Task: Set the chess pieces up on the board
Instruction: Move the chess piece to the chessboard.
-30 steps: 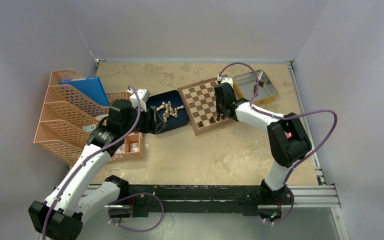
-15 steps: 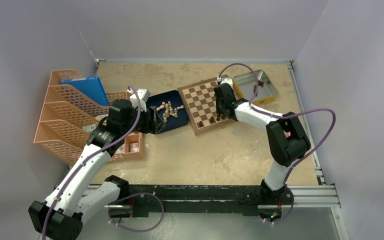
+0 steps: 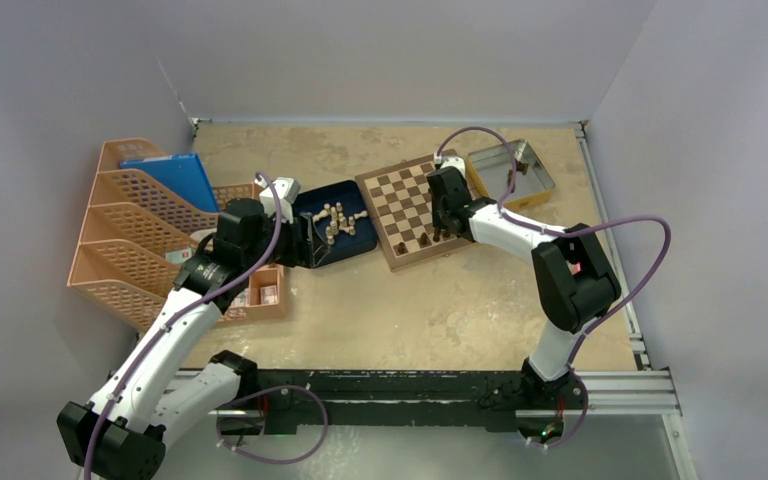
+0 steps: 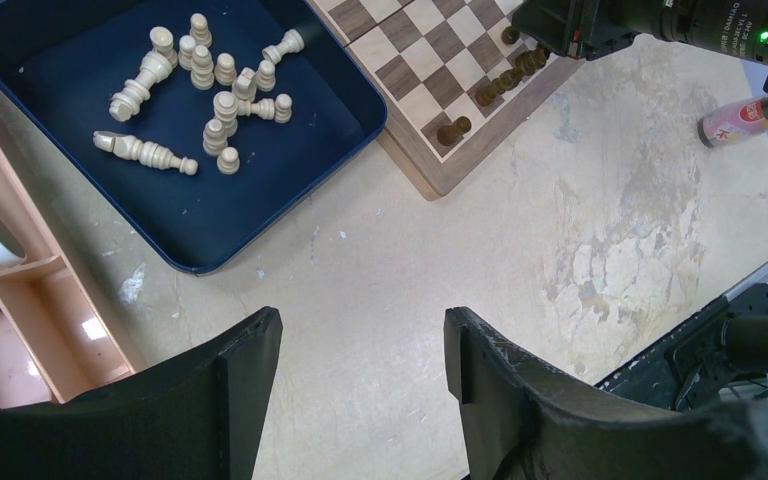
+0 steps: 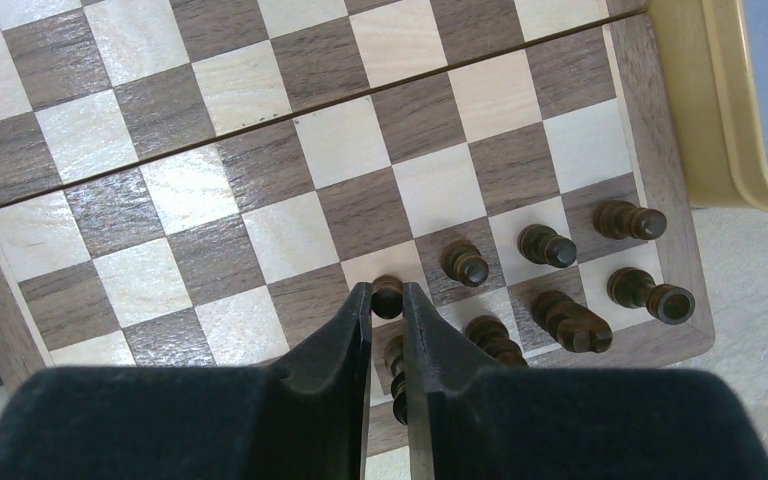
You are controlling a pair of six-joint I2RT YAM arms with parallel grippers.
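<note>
Chess pieces (image 5: 545,245) of dark brown wood are gathered at one near corner of the chessboard (image 3: 400,200). The chessboard is set at a slant on the desk (image 3: 410,310), between a dark blue tray (image 4: 300,150) on its left and a silver metal tin (image 3: 512,172) on its right. In the right wrist view six of these pieces are seen on the two rows nearest the board's edge, close together but not touching. A seventh is partly hidden behind the black fingers (image 5: 345,335). A lone dark piece (image 4: 452,130) is placed on the edge row near the corner closest to the tray. The right pincer (image 5: 387,300) is closed on a dark pawn (image 5: 388,292), whose head is pinched between the two fingertips. The pawn is held over the second row, just beside the cluster. Whether its base is resting on the square cannot be told. The left pincer (image 4: 360,325) is held open with nothing between its jaws, above bare desk just beside the near edge of the tray. Cream chess pieces (image 4: 225,105) are scattered inside the tray, some upright and several lying on their sides. An orange file rack (image 3: 130,230) is placed along the left side of the desk, and a blue folder (image 3: 165,175) is slotted into its far section. The rest of the board's squares are left unoccupied.
</note>
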